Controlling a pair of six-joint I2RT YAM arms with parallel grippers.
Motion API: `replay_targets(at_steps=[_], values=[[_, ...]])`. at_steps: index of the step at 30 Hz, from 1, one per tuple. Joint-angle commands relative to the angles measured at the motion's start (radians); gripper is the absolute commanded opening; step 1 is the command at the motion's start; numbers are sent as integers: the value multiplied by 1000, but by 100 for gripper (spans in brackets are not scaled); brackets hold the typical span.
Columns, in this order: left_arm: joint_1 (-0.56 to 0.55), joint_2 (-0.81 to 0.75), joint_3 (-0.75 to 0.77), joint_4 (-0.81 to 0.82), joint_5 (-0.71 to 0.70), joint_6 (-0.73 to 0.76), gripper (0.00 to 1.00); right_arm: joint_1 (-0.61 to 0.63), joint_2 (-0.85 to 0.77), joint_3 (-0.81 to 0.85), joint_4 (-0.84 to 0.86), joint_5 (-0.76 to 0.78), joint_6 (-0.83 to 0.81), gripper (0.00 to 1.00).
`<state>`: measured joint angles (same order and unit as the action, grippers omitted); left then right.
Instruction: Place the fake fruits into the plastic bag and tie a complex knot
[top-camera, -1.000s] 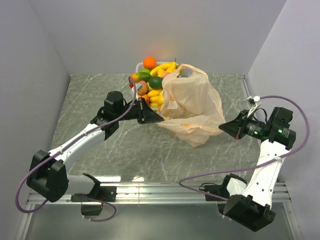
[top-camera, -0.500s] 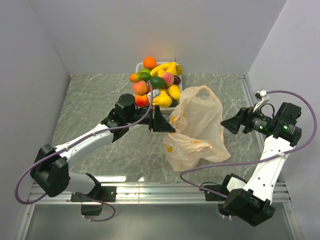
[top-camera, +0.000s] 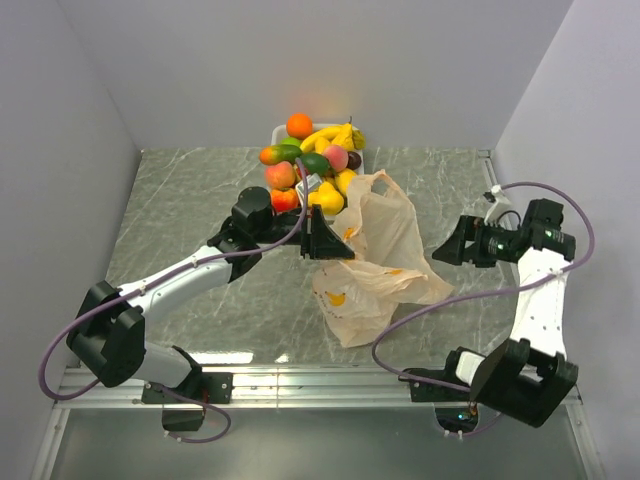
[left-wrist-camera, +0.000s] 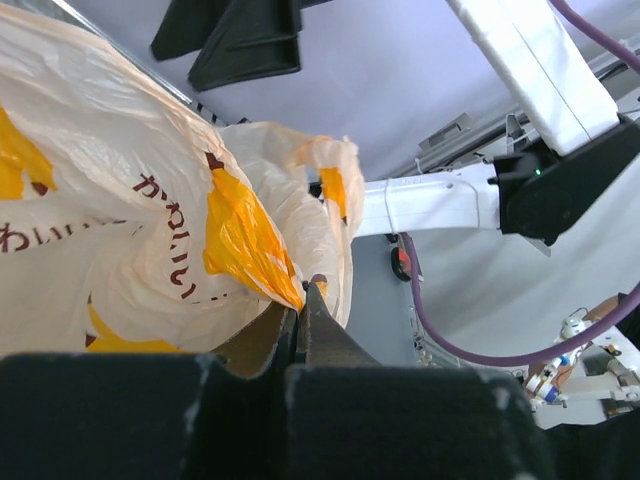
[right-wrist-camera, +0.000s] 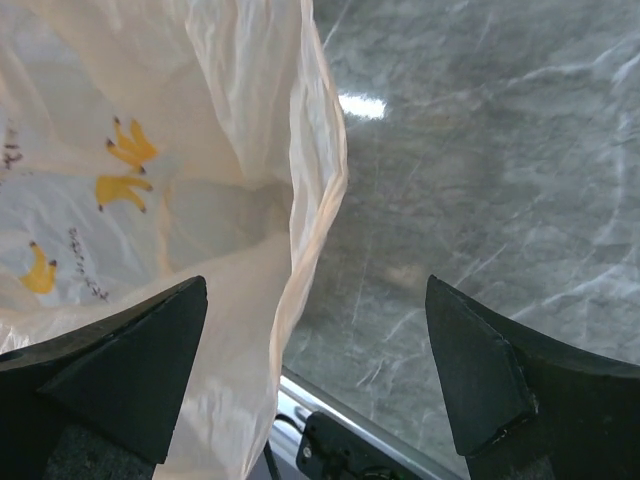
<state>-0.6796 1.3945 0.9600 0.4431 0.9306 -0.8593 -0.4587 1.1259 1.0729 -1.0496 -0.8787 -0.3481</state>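
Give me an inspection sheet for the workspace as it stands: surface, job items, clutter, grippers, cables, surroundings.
Surface: grey marbled table, glare patches near the front edge.
Job's things: plastic bag hangs from the left gripper over the table right of centre, with no knot and no fruit seen in it. The fake fruits are heaped in the white tray at the far edge.
Clutter: nothing seen.
Grippers: left gripper shut on the bag's edge. Right gripper open, with a bag edge hanging just beyond its fingertips, ungripped.
Cables: left arm's cable loops off the table side. Right arm's cable trails over the table beside the bag.
Surroundings: plain pale walls, metal rail at the near edge.
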Motion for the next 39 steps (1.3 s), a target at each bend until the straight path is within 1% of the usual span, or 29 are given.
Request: replay_targets(at_steps=[1,3,5,7,10,11,12,14,18,19,21,22,23,24,26,27,28,29,30,31,32,33,35,36,37,38,39], values=[[-8,-12,11,109,23,-27,0,63,58,-8,22,6,9,96],[-9,-9,16,121,28,-27,0,113,122,-20,37,-5,41,96],[-12,-9,19,124,34,-15,0,143,165,-30,86,-9,76,97],[-12,-11,19,129,43,-11,0,167,213,-45,149,-17,145,97],[-12,-15,20,135,56,-11,0,170,232,-45,236,21,196,98],[-14,-17,23,132,57,-6,0,163,229,-44,246,20,181,99],[-12,-23,23,129,60,-3,0,152,226,-38,250,-17,170,100],[-14,-28,19,129,68,8,0,118,251,-10,209,-66,115,100],[-17,-28,3,163,82,-4,0,127,320,4,108,-183,46,100],[-17,-28,5,161,82,6,0,136,334,2,58,-212,23,100],[-17,-26,3,170,82,8,0,164,345,-33,48,-201,14,100],[-15,-28,5,175,82,9,0,170,344,-56,100,-192,24,100],[-17,-26,6,183,83,9,0,173,342,-62,102,-156,55,100],[-17,-23,11,183,83,11,0,184,348,-60,96,-161,41,100],[-18,-20,13,207,83,11,0,222,368,-67,115,-103,61,100],[-21,-17,16,213,83,11,0,262,382,-65,117,-98,55,100],[-21,-17,20,215,82,16,0,275,397,-64,106,-111,51,100],[-23,-12,29,217,80,20,0,285,425,-59,100,-161,41,98],[-24,-12,29,220,82,31,0,287,437,-56,97,-192,37,84],[-23,-14,32,214,82,40,0,287,451,-50,76,-225,31,76],[-23,-21,33,207,82,49,0,287,469,-25,59,-274,6,65],[-23,-25,29,192,82,66,0,285,474,-10,42,-302,-12,41],[-23,-37,20,168,80,91,0,250,482,54,-36,-351,-82,12],[-23,-41,14,142,80,132,0,224,482,83,-74,-393,-118,0],[-23,-48,17,64,61,161,0,198,479,113,-158,-401,-153,0],[-21,-57,19,15,44,192,1,136,460,161,-188,-404,-190,0],[-14,-61,16,-24,27,236,5,106,442,177,-202,-396,-187,0]])
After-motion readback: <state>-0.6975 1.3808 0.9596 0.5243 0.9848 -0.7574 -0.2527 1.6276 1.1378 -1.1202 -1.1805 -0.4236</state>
